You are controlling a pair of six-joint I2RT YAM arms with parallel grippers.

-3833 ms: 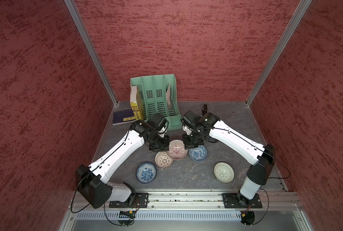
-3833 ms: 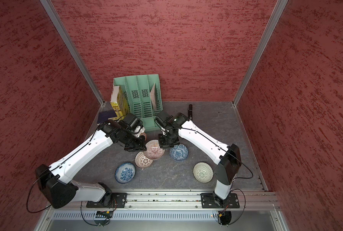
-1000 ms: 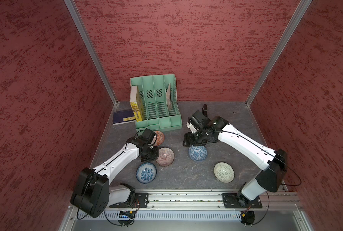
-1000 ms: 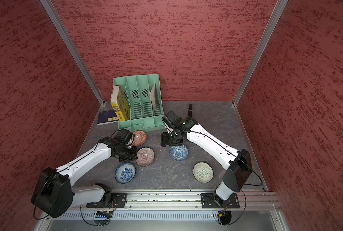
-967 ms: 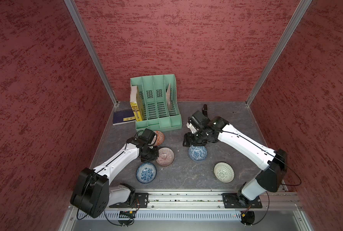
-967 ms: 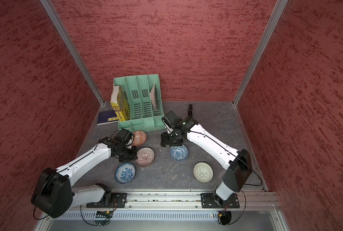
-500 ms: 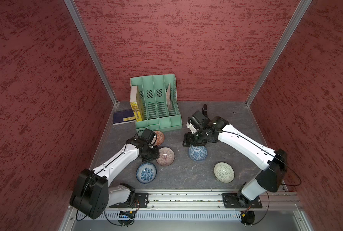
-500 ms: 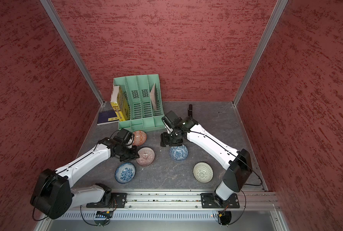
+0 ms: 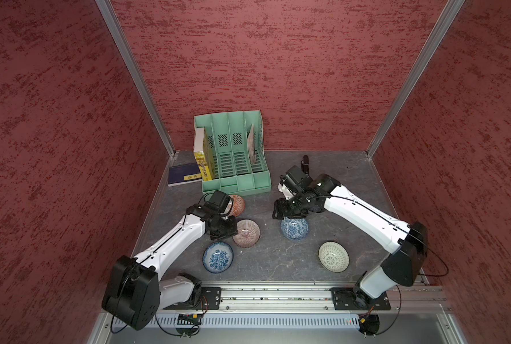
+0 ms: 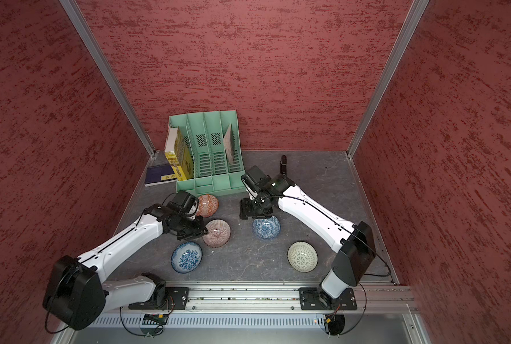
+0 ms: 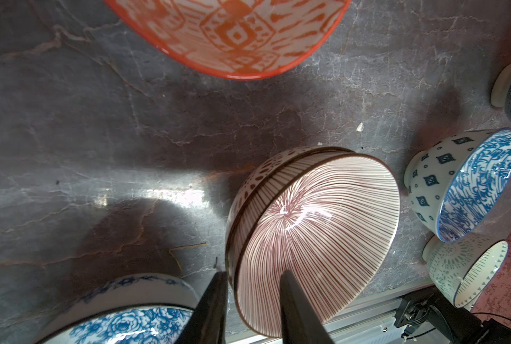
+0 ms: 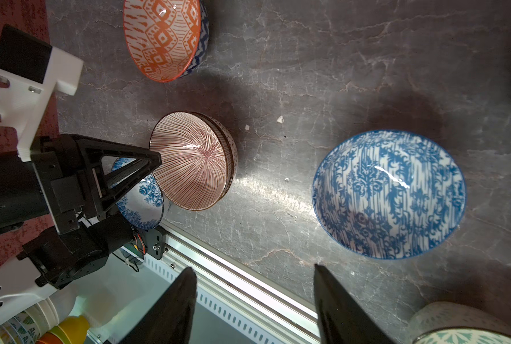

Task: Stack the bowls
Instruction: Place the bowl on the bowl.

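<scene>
Loosening left gripper (image 11: 252, 275): jaws just parted; your striped bowl (image 11: 313, 235) sits nested beside orange bowl (image 11: 233, 35).
Right gripper (image 12: 253, 267): jaws apart, empty.

Bright, even top views; wrist views show glare on the tabletop (image 11: 158, 193), blurred edges

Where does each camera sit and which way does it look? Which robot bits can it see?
Top views: high up in front, looking down at the grey table; left arm and right arm show whole.
Left wrist: on the left arm, looking along its fingers, which straddle the rim of the striped bowl.
Right wrist: on the right arm, looking past its open fingers at the blue-white bowl; the left arm shows.
Shared: both wrist views show the striped bowl and orange bowl.
</scene>
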